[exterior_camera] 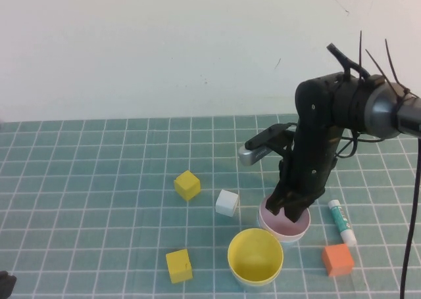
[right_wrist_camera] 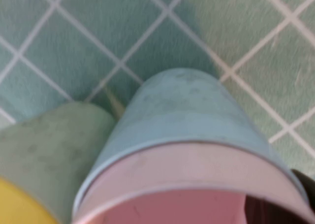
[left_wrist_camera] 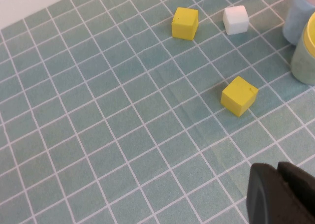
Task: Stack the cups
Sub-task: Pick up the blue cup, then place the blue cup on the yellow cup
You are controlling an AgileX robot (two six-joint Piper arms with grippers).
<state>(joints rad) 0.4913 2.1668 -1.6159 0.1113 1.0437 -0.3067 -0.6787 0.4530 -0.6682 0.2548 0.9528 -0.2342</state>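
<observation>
Two pairs nested: pink cup [right_wrist_camera: 197,184] sat in blue cup [right_wrist_camera: 187,111], yellow cup [exterior_camera: 255,255] in green cup [right_wrist_camera: 44,150] just beside, nearer robot.
Right gripper [exterior_camera: 289,213] at pink rim, one finger inside; grip state unclear.
Left gripper [left_wrist_camera: 280,194] parked far off, shut and empty.
Left: merge the pairs.
</observation>
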